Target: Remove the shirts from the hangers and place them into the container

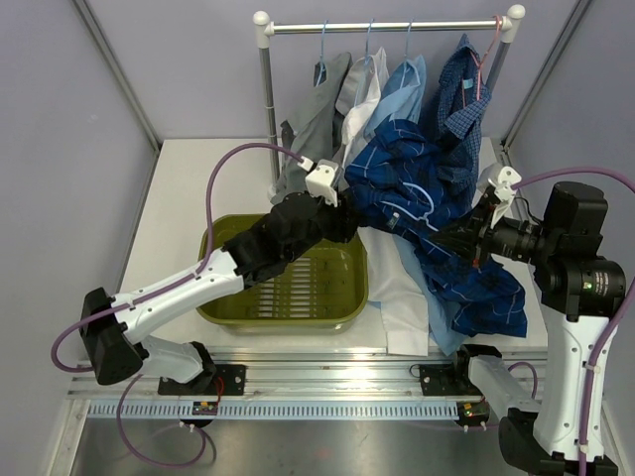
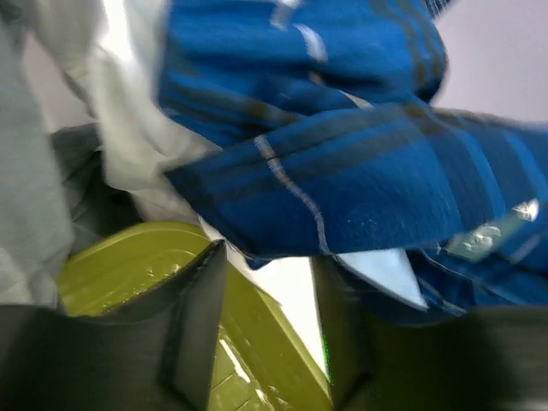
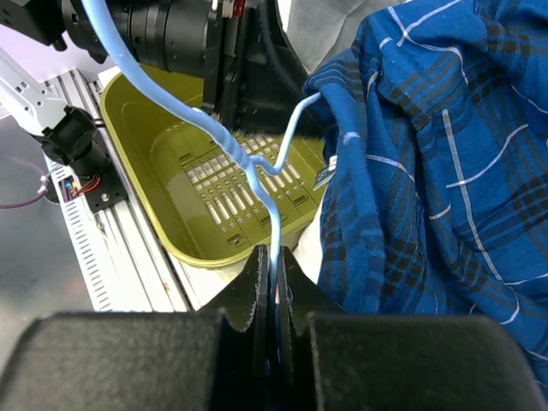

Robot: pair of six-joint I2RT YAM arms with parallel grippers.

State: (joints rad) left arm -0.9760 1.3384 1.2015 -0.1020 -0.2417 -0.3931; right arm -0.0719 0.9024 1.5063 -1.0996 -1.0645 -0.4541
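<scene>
- At right gripper (image 3: 276,257): pinched fully shut on the wire of the light-blue hanger (image 3: 231,150). Thin wire, so may twist or slip under load.
- At left gripper (image 2: 267,265): jaws part-open, with a fold of the dark blue windowpane-check shirt (image 2: 342,171) just above the fingertips. Nothing visibly clamped.
- Shirt location: bunched in the air between both arms, right of the container (image 1: 213,297), off the rail (image 1: 387,27), hanger partly inside.
- Risk: closes on air or a thin edge only, then pulls nothing free.
- Risk: snags collar on hanger shoulder if pulled sideways.
- Risk: grabs the neighbouring white shirt (image 1: 362,94) along with the fold.
- Risk: drops onto the table (image 1: 179,198), since most of the cloth hangs beyond the right rim.
</scene>
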